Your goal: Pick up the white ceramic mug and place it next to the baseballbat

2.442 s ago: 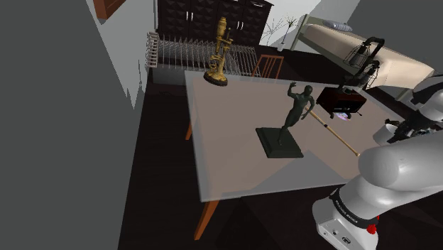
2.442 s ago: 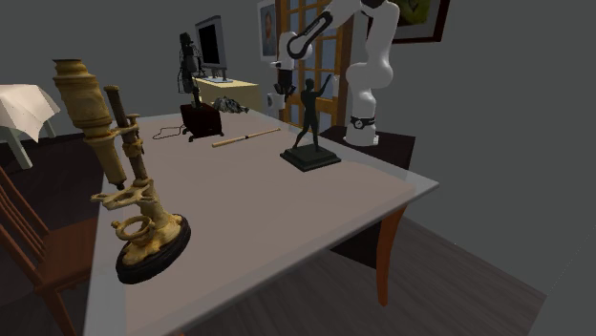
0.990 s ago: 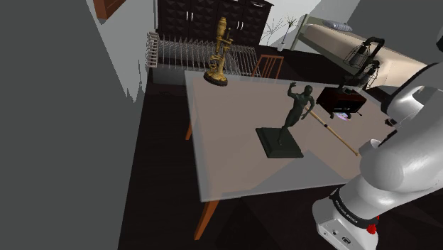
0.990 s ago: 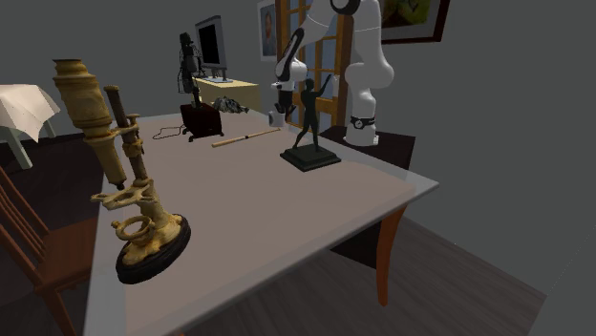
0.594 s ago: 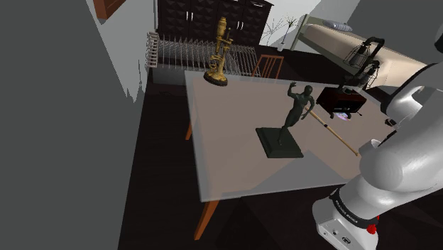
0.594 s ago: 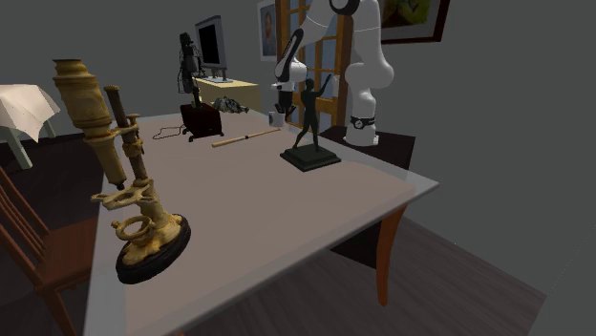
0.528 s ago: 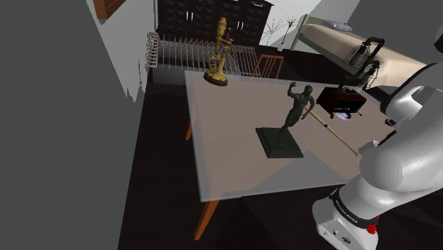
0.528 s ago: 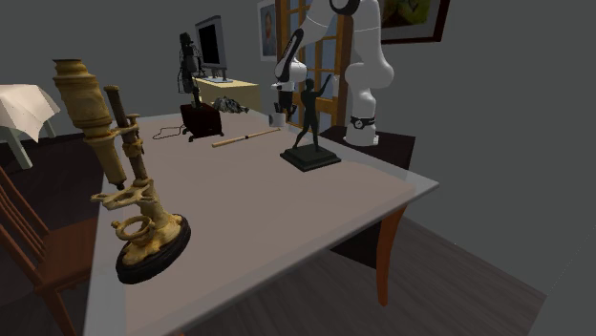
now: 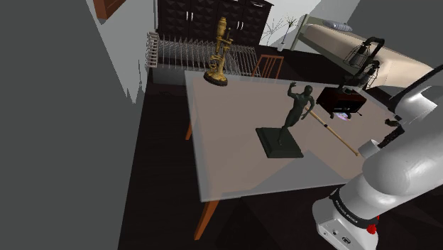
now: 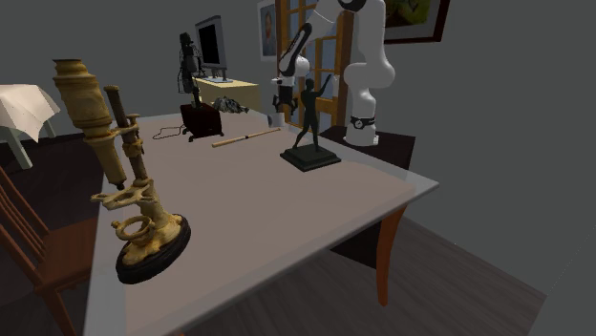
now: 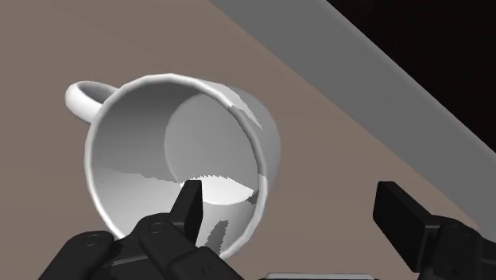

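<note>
**Rim grasp, before closure.** The tool hangs over the mug with its fingers spread. One fingertip reaches into the mug's mouth. The other stands outside, clear of the wall, so that one stretch of the wall lies between them. Whether the inner finger touches the wall cannot be told, and the outer one plainly does not, so the mug is not yet held.

The mug stands upright, mouth up, on the surface close to the edge nearest the arm's stand. Its handle points roughly along that edge. The tool straddles the wall on a side away from the handle, probably because a thin wall needs only a short closure and leaves the handle unobstructed.

The bat lies flat further in from that edge, between the statue on its square base and a dark box. One end of the bat points toward the mug's side of the surface. A brass-coloured microscope stands near the opposite end, well apart from the work.

**Judgement.**
- The step in hand is closing on the wall; lift and carry are not yet done.
- A mug held by one wall hangs off-centre and may tilt, so a firm pinch and a slow lift seem wise.
- The path inward lies away from the statue's raised arm.
- The bare strip alongside the bat's shaft looks like the natural place to set the mug down.
</note>
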